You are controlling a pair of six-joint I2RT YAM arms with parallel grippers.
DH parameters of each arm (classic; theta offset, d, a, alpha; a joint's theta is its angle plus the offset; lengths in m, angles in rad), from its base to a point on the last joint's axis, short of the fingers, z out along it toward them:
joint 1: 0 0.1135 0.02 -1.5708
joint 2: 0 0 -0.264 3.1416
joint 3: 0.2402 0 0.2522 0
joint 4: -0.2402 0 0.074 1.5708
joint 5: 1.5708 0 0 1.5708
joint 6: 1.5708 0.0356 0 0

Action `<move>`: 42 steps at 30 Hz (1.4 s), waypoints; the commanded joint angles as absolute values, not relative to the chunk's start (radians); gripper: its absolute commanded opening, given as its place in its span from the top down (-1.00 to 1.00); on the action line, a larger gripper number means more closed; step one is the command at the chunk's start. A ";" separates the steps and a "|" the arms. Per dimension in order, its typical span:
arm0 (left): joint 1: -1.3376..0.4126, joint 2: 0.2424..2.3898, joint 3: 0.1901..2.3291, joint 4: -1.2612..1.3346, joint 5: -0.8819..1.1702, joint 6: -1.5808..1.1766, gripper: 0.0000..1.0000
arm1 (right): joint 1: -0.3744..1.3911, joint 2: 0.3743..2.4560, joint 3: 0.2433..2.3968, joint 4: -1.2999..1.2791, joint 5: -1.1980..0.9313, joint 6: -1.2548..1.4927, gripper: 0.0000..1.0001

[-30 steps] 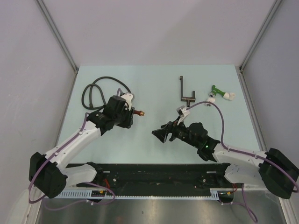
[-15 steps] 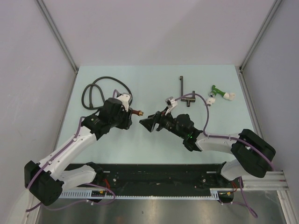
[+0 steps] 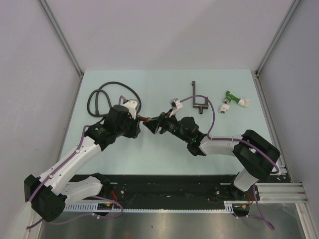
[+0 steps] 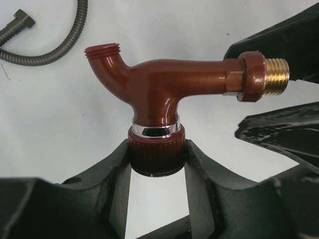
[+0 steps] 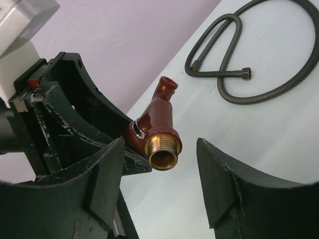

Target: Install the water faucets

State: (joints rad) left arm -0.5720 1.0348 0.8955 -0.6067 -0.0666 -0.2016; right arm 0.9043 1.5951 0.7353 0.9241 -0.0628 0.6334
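Item, task: reddish-brown faucet (image 4: 169,87), glossy. It has a curved spout with a threaded rim at one end and a brass threaded end (image 4: 276,75) at the other. A chrome ring sits above a dark ribbed cap (image 4: 156,158).
Location: over the middle of the table (image 3: 164,149), between the two grippers. The body lies level and the brass end points at the right gripper.
Left gripper (image 3: 139,122): closed on the ribbed cap, one finger pressed to each side of it. The rest of the faucet stands free beyond the fingertips.
Right gripper (image 3: 151,126): jaws spread wide, one on each side of the brass end. Neither touches it in the right wrist view, and the brass opening faces that camera.
Item, task: green faucet (image 3: 231,95), lying on the table at the far right, with a white elbow fitting (image 3: 244,102) at its right end. It is well apart from both grippers.
Small white part (image 3: 225,106): on the table just beside the green faucet, to its left. Too small to identify.
T-shaped metal piece (image 3: 194,92): dark, flat on the far side of the table, between the grippers and the green faucet.
Hose (image 3: 99,97): dark braided metal, loosely coiled at the far left of the table, with a hex nut (image 5: 245,73) at its end. It is near the left arm and touches neither gripper.
Table: pale green top, with grey walls on three sides.
Black rail (image 3: 169,185): along the near edge, carrying both arm bases.
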 commanded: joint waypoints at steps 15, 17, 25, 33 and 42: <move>-0.578 0.974 0.890 -0.555 -0.049 -0.199 1.00 | 0.920 1.640 0.790 1.032 -0.054 0.652 -0.05; -0.580 0.976 0.890 -0.555 -0.049 -0.199 1.00 | 0.920 1.637 0.792 1.032 -0.054 0.653 -0.05; -0.580 0.977 0.888 -0.555 -0.044 -0.198 1.00 | 0.920 1.624 0.801 1.023 -0.028 0.646 -0.06; -0.581 0.971 0.888 -0.554 -0.041 -0.193 1.00 | 0.922 1.625 0.801 1.023 -0.040 0.647 0.32; -0.581 0.930 0.873 -0.525 -0.009 -0.186 0.23 | 0.920 1.585 0.801 0.971 -0.087 0.629 1.00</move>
State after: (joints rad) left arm -0.5720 0.9844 0.8818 -0.5930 -0.0566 -0.2001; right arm 0.9154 1.6375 0.7639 0.9668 -0.0616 0.6521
